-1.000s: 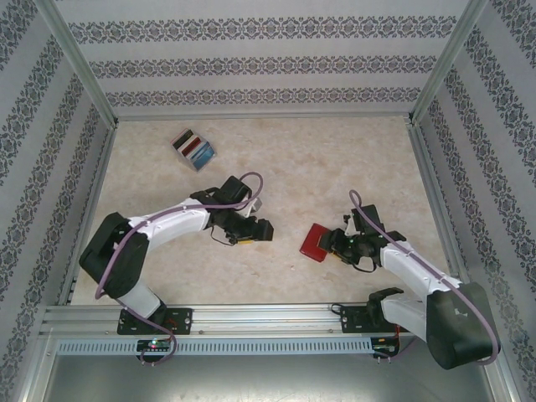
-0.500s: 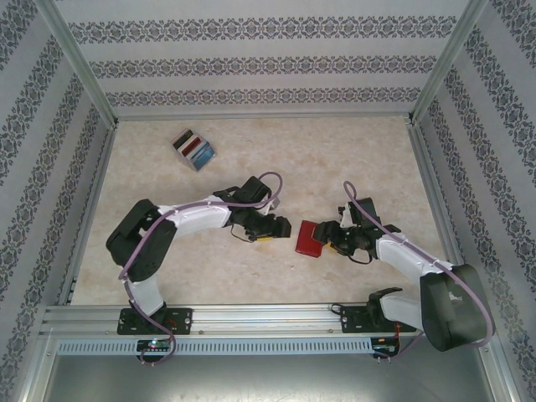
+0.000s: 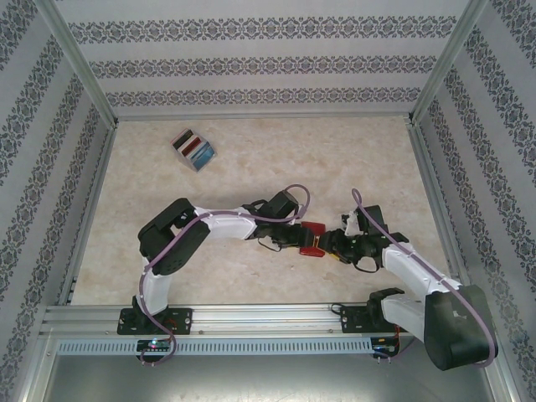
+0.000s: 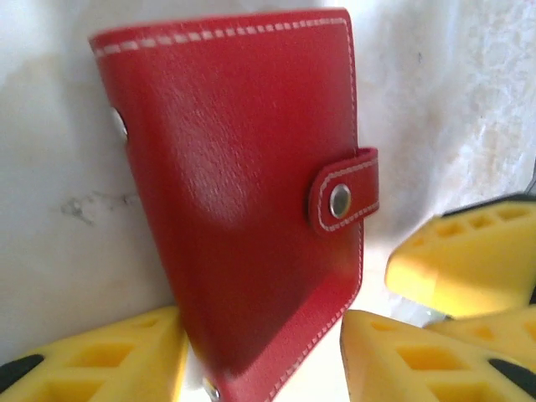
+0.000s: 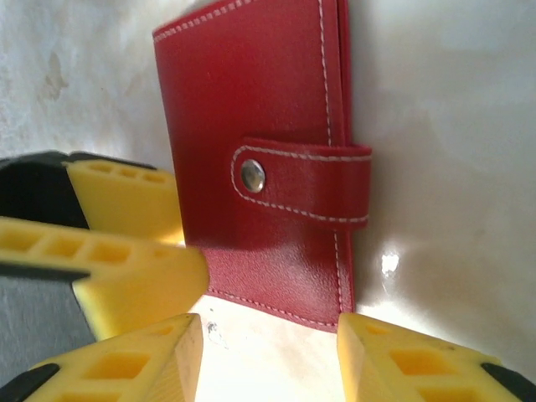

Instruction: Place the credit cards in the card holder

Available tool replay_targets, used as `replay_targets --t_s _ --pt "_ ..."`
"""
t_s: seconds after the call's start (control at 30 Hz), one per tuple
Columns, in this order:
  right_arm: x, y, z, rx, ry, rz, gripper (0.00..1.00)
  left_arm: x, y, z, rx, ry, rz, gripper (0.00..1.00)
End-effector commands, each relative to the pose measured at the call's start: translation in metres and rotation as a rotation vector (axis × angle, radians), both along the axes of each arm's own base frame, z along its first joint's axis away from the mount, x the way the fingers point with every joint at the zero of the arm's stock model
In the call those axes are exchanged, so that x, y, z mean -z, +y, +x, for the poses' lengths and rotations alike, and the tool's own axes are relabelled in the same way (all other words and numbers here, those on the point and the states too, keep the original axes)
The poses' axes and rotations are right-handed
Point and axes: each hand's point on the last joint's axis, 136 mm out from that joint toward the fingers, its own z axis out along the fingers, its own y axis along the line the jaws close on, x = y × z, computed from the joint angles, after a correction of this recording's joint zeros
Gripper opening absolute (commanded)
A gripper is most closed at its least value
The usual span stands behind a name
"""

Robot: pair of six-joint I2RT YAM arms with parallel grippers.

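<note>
The card holder (image 3: 312, 239) is a small red wallet, closed with its snap tab fastened, lying flat at the middle of the table. My left gripper (image 3: 299, 236) comes at it from the left and is open. In the left wrist view the holder's (image 4: 243, 184) lower corner lies between the left gripper's (image 4: 264, 335) yellow fingers, touching the left one, with a gap to the right one. My right gripper (image 3: 332, 244) is open on the holder's right. In the right wrist view the holder's (image 5: 260, 126) near edge sits just ahead of the right gripper (image 5: 270, 327). The credit cards (image 3: 196, 150) stand in a stand at the far left.
The light grey slotted stand (image 3: 180, 140) holding the cards sits near the back left corner. Patterned walls and metal rails (image 3: 251, 316) close the table in on all sides. The two grippers are almost touching each other over the holder.
My left arm has swung right across the table to the card holder and its jaws have narrowed. The right gripper has stayed at the holder's right side, with its jaws slightly narrower.
</note>
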Motion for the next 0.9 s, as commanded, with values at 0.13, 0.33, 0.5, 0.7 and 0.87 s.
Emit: replay_targets --t_s 0.13,0.33,0.5,0.7,0.87 --pt "0.009 -0.009 0.000 0.008 0.025 -0.053 0.45 0.018 0.019 0.008 -0.017 -0.029 0.127 0.46" --pt "0.016 -0.008 0.000 -0.014 0.064 -0.056 0.45 0.004 0.012 0.012 -0.056 -0.022 0.060 0.41" --pt "0.013 0.002 0.002 -0.058 0.057 -0.003 0.40 0.003 0.011 0.015 -0.088 -0.014 0.033 0.33" --pt "0.006 0.008 0.011 -0.089 -0.001 0.026 0.32 0.019 0.020 0.006 -0.099 -0.010 0.013 0.30" --pt "0.003 0.010 0.016 -0.112 -0.023 0.028 0.26 0.016 0.024 0.010 -0.069 -0.002 -0.031 0.31"
